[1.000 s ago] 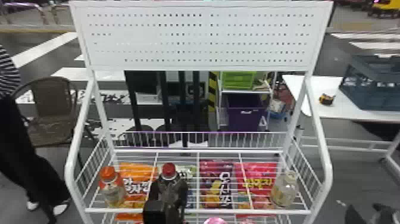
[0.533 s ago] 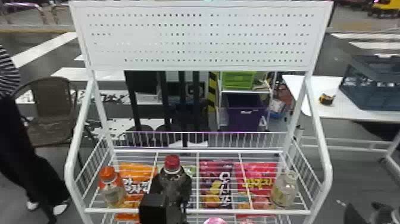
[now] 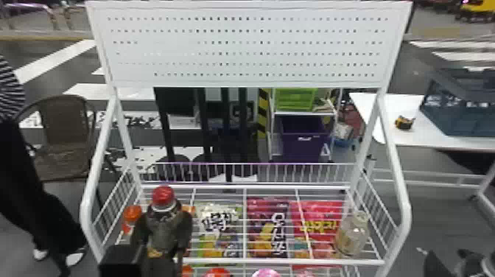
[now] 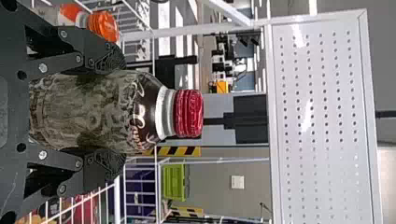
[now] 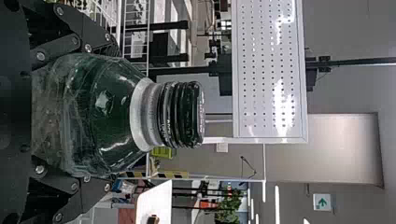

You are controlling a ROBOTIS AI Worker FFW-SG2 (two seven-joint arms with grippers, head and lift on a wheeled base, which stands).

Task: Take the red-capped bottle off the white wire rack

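Observation:
In the head view the red-capped bottle (image 3: 164, 206) is upright over the left part of the white wire rack (image 3: 313, 262), covering a stretch of its front rail. My left gripper (image 3: 163, 224) is shut on the bottle's sides; the base is hidden. The left wrist view has the dark-labelled bottle (image 4: 140, 112) between the two black fingers of my left gripper (image 4: 114, 112), its red cap beyond their tips. In the right wrist view, my right gripper (image 5: 111, 114) is part open around a dark green bottle (image 5: 105, 107) with a black cap.
An orange-capped bottle (image 3: 131, 217) stands just left of the held one, partly behind the left gripper. Snack bags (image 3: 267, 228) lie across the shelf, and a clear bottle (image 3: 352, 235) stands at its right end. Round lids (image 3: 266, 273) show lower down, at the front.
My left gripper has carried the red-capped bottle up and nearer the camera, then clearly leftward, from over the second compartment toward the orange-capped bottle. The bag behind it is now uncovered.

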